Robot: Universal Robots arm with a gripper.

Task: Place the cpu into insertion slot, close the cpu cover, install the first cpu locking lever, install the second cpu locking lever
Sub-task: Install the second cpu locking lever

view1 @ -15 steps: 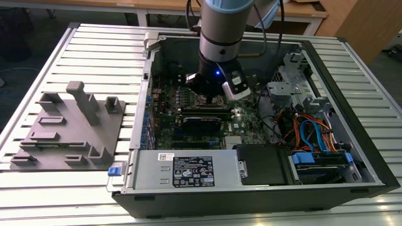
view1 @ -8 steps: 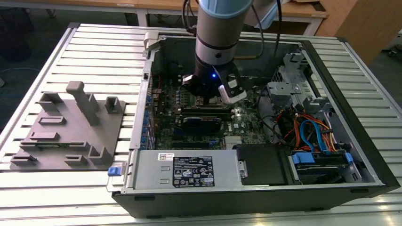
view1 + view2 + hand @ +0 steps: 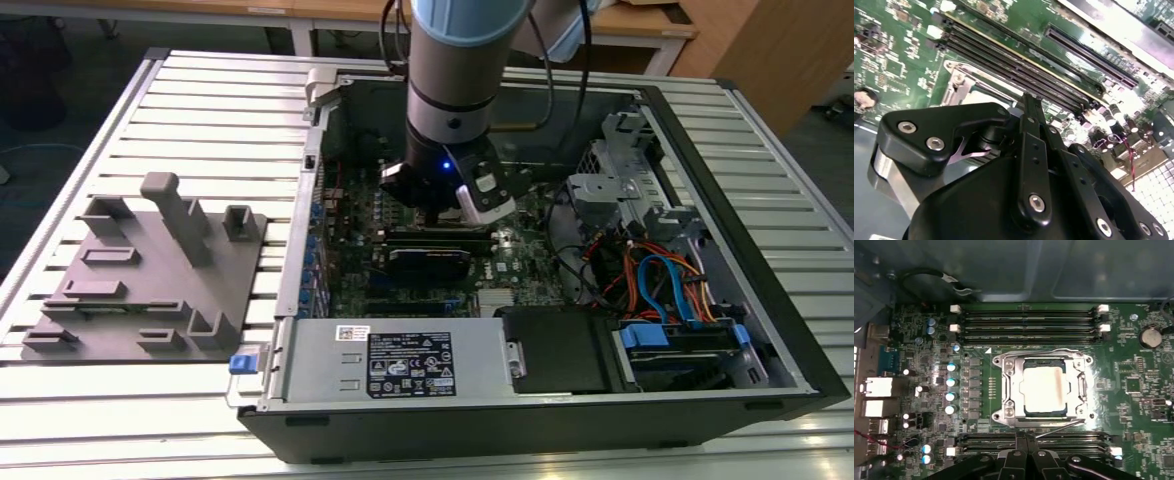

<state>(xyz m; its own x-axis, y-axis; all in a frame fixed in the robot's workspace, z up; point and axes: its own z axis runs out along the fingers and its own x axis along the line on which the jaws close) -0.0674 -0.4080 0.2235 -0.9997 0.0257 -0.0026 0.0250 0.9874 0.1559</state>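
In the first wrist view the cpu lies in the insertion slot, its pale metal top showing through the cut-out. The cpu cover lies flat over it. A thin wire locking lever runs slanted along the socket's edge nearest my gripper, whose fingers are shut, with their tips meeting the lever's end. In the second wrist view the gripper points down beside the socket's silver frame. In the exterior view the gripper reaches down into the open computer case, just above the motherboard.
Black memory slots run on both sides of the socket, one bank right under the fingers. A coin battery, capacitors and rear ports surround it. The case walls, power supply, cables and grey fixture lie around.
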